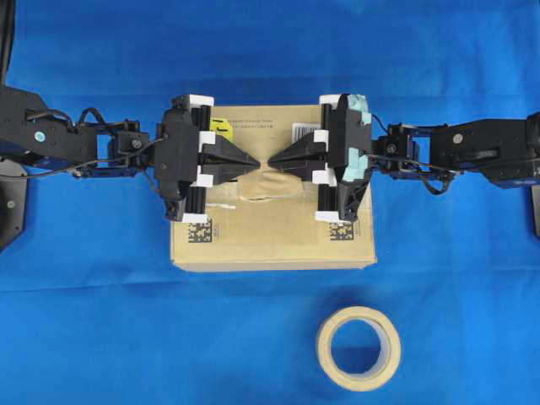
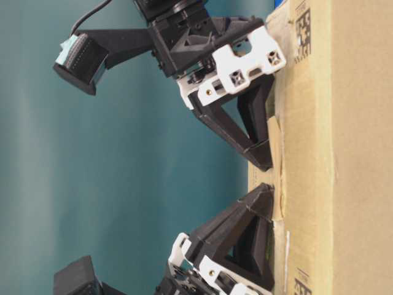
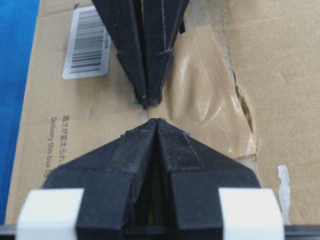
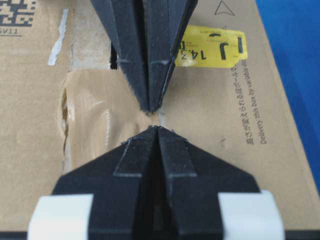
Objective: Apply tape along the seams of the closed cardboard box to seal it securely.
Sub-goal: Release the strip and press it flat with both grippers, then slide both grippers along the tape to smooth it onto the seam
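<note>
The cardboard box [image 1: 274,236] lies mid-table with its yellow sticker [image 4: 210,47] and barcode label [image 3: 87,42] on top. The tan tape piece [image 1: 270,186] lies flat and wrinkled on the box top. Its near edge reaches the dark seam [image 3: 245,107], which also shows in the right wrist view [image 4: 63,120]. My left gripper [image 1: 256,160] and right gripper [image 1: 272,160] are both shut and hold nothing. They meet tip to tip at the tape's far edge, tips down on the box top. In the table-level view the right gripper [image 2: 264,163] and left gripper [image 2: 264,192] touch the tape [image 2: 276,166].
The round tape roll [image 1: 359,348] lies flat on the blue cloth in front of the box, to the right. Two black square codes [image 1: 198,234] sit near the box's front corners. Both arms stretch in from the sides over the box.
</note>
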